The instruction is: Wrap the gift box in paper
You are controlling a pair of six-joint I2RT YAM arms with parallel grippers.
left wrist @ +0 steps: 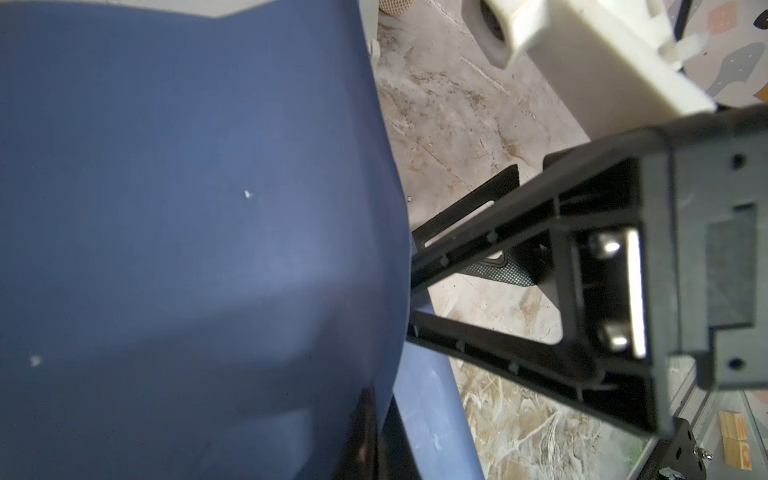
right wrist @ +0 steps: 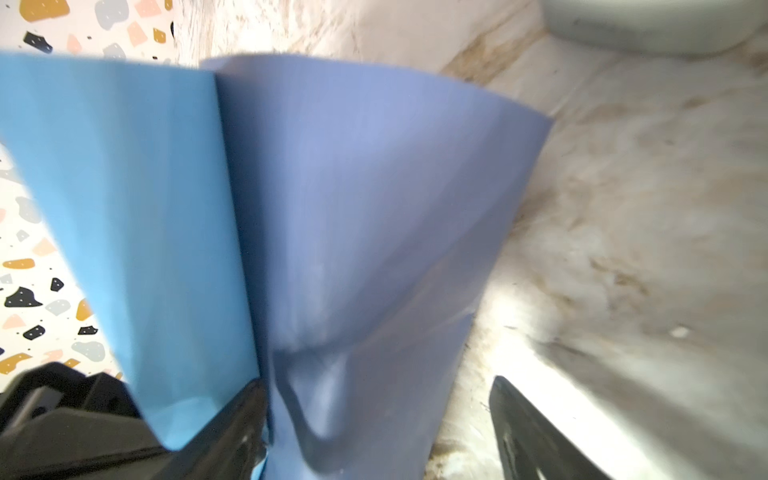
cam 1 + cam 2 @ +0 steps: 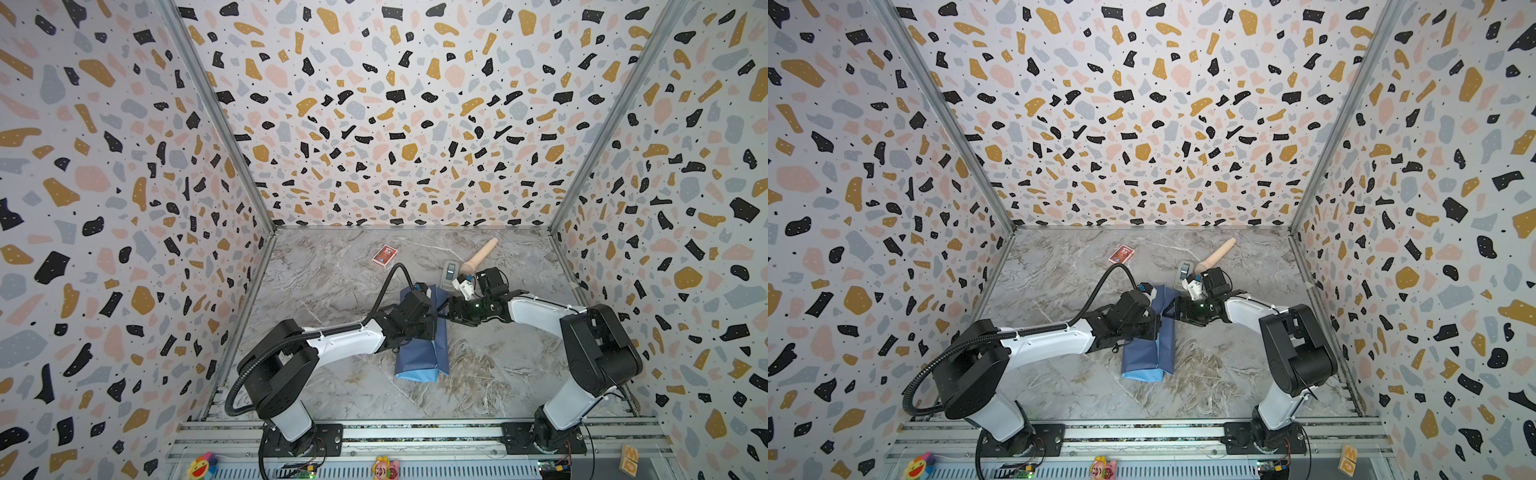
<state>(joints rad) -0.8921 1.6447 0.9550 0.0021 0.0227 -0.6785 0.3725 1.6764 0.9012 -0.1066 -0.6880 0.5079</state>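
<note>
The grey marbled surface [image 3: 332, 291] carries one big thing at its middle: the paper [image 3: 422, 353], folded into a long blue bundle that runs from far to near. Its near end lies flat and open, showing a lighter blue inner face. No part of the gift box shows; I judge it sits inside the bundle, under the arms.

Both arms meet over the bundle's far right side. The left claw [image 3: 432, 322] is closed and lies against the top of the paper. I cannot tell whether it pinches a fold or only presses down. The right claw [image 3: 444, 311] is spread wide, and the right wrist view shows a loose standing flap of paper between its jaws, not gripped.

Farther back lie a red card pack [image 3: 384, 254], a wooden handle [image 3: 481, 254] and a small grey device [image 3: 449, 273], all clear of the bundle.

The risks, as I judge them:
- **Unrolling:** the flap could spring back if the left claw lifts before the right one closes.
- **Creasing or tearing:** a hard or skewed pinch could damage the thin sheet.
- **Dragging:** a sideways pull could take the whole bundle along and slide the box out of its wrap.
</note>
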